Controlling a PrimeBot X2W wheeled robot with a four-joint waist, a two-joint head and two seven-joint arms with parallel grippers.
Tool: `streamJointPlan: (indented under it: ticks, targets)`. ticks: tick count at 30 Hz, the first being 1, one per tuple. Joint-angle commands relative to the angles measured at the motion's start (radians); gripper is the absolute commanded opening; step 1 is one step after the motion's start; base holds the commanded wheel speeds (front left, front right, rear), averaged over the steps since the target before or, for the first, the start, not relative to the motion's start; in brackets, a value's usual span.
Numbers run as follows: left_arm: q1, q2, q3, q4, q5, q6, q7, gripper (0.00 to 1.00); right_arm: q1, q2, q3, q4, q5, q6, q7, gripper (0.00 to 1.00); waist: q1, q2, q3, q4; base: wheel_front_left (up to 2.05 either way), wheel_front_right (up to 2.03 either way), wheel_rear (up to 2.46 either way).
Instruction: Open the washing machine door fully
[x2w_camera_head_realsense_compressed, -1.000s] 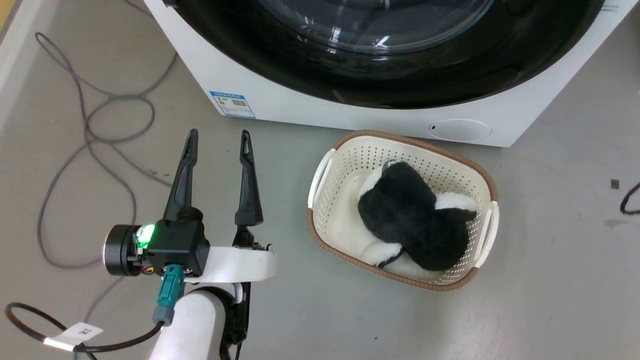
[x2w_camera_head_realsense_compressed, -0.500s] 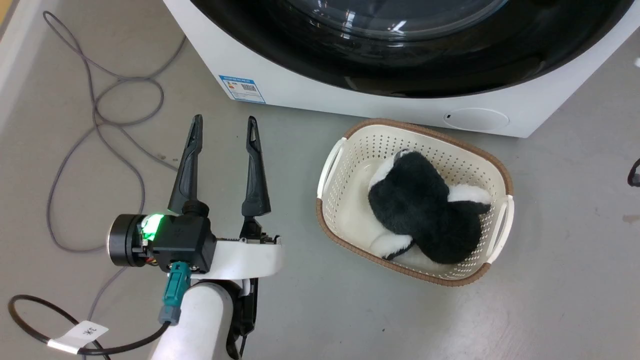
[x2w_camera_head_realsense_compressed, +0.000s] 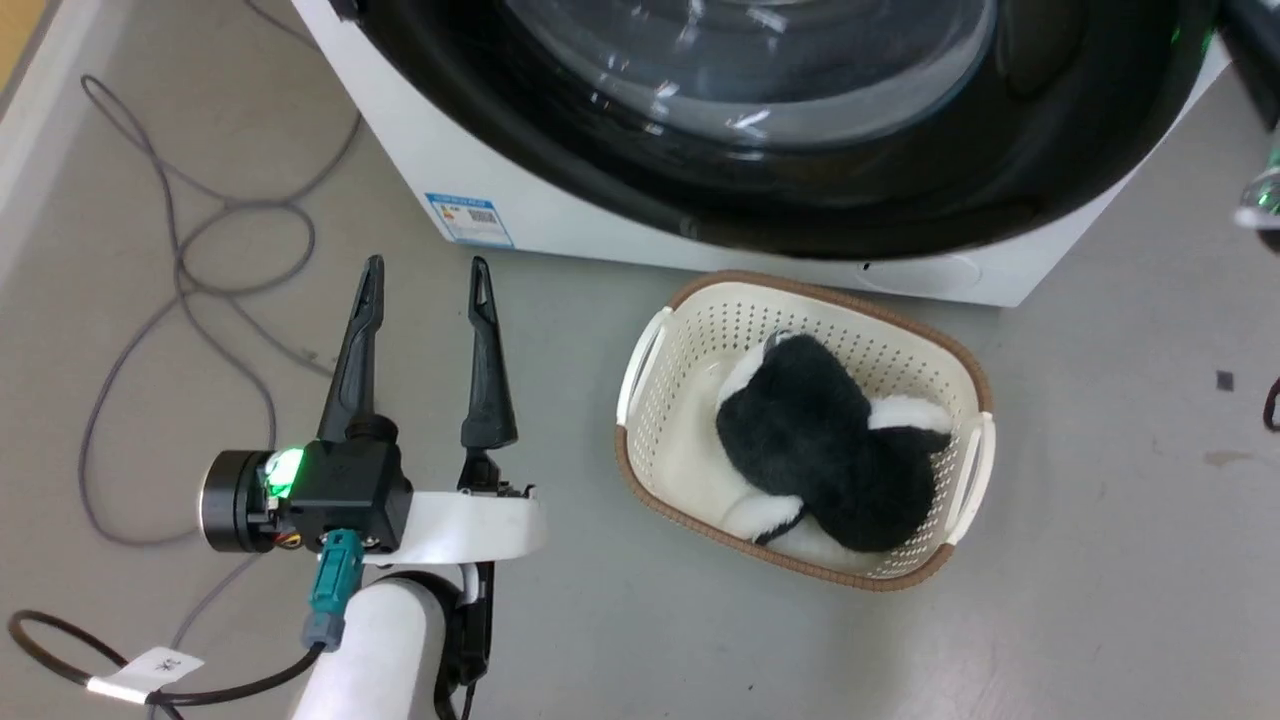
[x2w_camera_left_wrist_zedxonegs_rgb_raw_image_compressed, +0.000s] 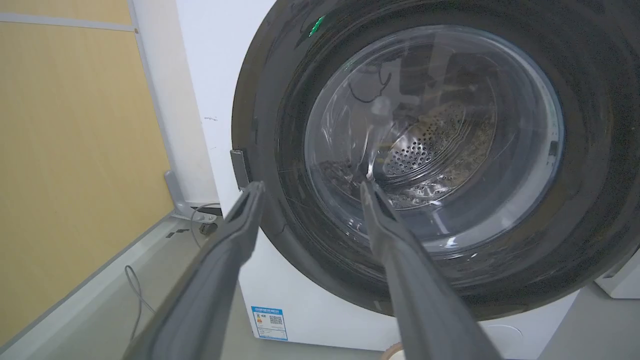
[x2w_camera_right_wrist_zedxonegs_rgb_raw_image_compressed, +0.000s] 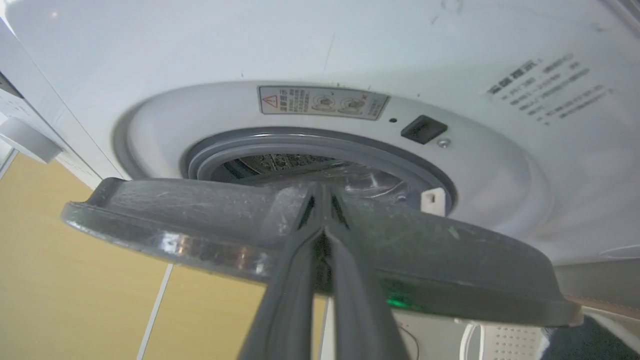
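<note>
My right pincer (x2w_camera_right_wrist_zedxonegs_rgb_raw_image_compressed: 320, 192) is closed and empty at the washing machine door (x2w_camera_right_wrist_zedxonegs_rgb_raw_image_compressed: 150, 215) rim, and the door is ajar. Next I swing it wide; my left pincer (x2w_camera_head_realsense_compressed: 427, 270) hangs open.

Washer (x2w_camera_head_realsense_compressed: 560, 225) at 12 o'clock, door (x2w_camera_head_realsense_compressed: 1000, 150) ajar before its opening. Basket (x2w_camera_head_realsense_compressed: 900, 350) on floor (x2w_camera_head_realsense_compressed: 1100, 500) just before washer, 4 o'clock from centre, plush toy (x2w_camera_head_realsense_compressed: 830, 450) in it. Left gripper (x2w_camera_head_realsense_compressed: 427, 265) at 9 o'clock, left of basket. Cable (x2w_camera_head_realsense_compressed: 228, 205) on floor farther out, 10 o'clock.

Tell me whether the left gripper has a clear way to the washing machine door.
Likely yes: the open, empty left gripper has bare floor between it and the washing machine door.
</note>
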Motion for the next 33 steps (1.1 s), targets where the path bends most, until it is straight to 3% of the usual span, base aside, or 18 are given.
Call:
streamJointPlan:
  ticks: [1,11,20,21,26,33]
  targets:
    - [0.013,0.001,0.004,0.004,0.006,-0.005,-0.006,1.00,0.022,0.041,0.032,-0.012,0.002,0.002,0.025,0.00,0.0000,0.0000,-0.010,-0.006,0.00,0.00,0.00]
    - [0.063,0.001,0.040,0.029,0.016,-0.028,-0.006,1.00,0.143,0.059,0.087,-0.092,0.016,0.002,0.089,0.00,0.0000,0.0000,-0.081,-0.041,0.00,0.00,0.00]
    - [0.105,0.001,0.064,0.047,0.023,-0.048,-0.006,1.00,0.319,0.067,0.151,-0.267,0.047,0.002,0.187,0.00,0.0000,0.0000,-0.144,-0.064,0.00,0.00,0.00]
    - [0.119,0.001,0.073,0.053,0.025,-0.054,-0.006,1.00,0.386,0.073,0.175,-0.337,0.052,0.002,0.207,0.00,0.0000,0.0000,-0.164,-0.068,0.00,0.00,0.00]
    - [0.145,0.001,0.081,0.060,0.028,-0.061,-0.006,1.00,0.483,0.098,0.216,-0.430,0.053,0.002,0.218,0.00,0.0000,0.0000,-0.193,-0.071,0.00,0.00,0.00]
    - [0.180,0.001,0.089,0.078,0.033,-0.068,-0.006,1.00,0.594,0.156,0.291,-0.491,0.045,0.002,0.216,0.00,0.0000,0.0000,-0.233,-0.075,0.00,0.00,0.00]
